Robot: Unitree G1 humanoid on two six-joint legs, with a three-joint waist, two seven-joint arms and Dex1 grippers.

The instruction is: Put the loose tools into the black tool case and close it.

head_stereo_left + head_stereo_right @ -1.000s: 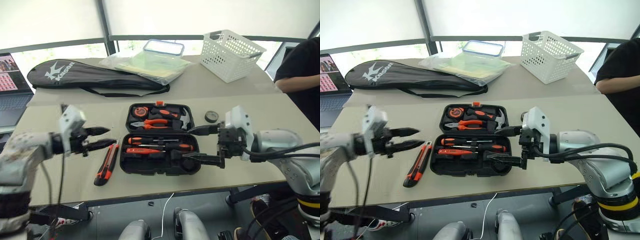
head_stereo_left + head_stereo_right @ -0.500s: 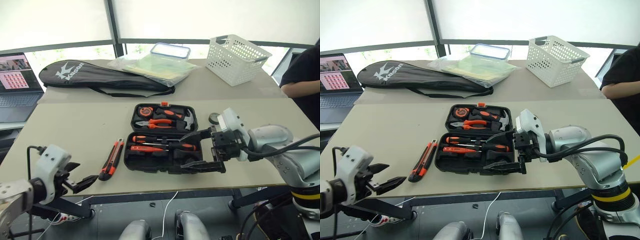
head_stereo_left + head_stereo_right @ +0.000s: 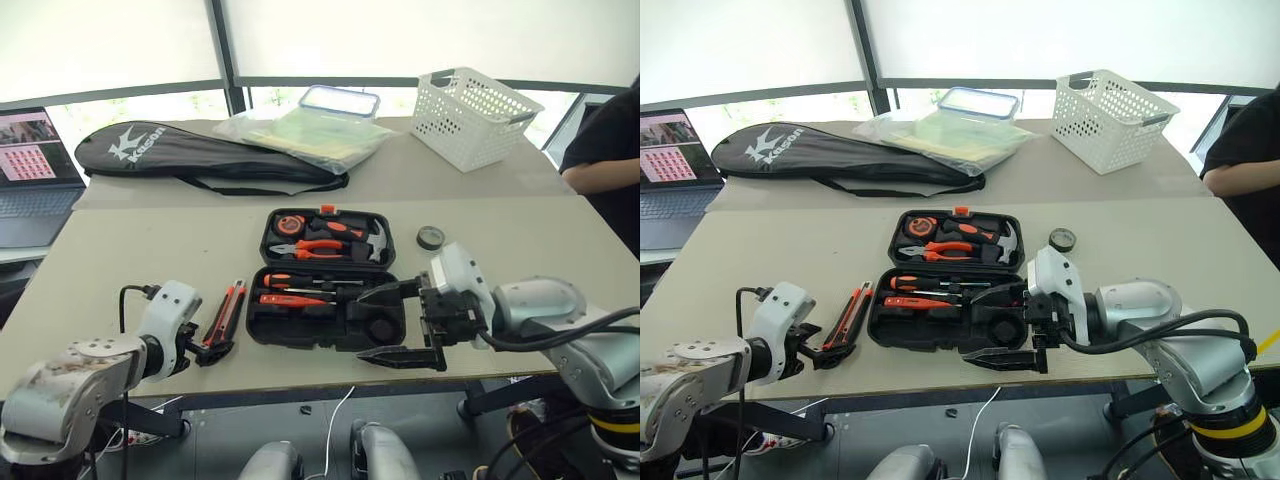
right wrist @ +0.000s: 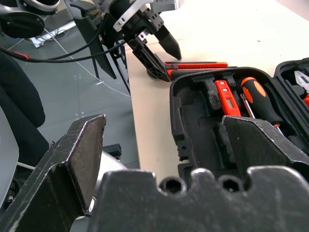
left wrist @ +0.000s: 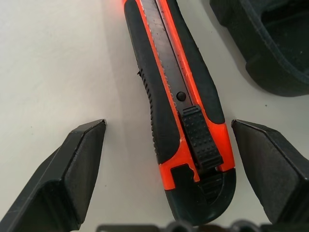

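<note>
- A pale grey table [image 3: 130,250] is standing before bright blinded windows; the black moulded tool case [image 3: 325,275] is lying open mid-table, the orange-and-black utility knife [image 3: 225,318] just left of it, the small black tape roll [image 3: 431,237] at its right.
- The left wrist view is showing the left gripper [image 5: 169,159] released, fingers straddling the knife's butt without touching; the right gripper [image 3: 395,325] is hanging spread at the case's near right corner.
- The long black racket bag [image 3: 200,157] is reading "Kason".

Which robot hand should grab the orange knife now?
Probably the left. The left gripper is open with its fingers on either side of the utility knife on the table. The right gripper hangs open by the tool case.
</note>
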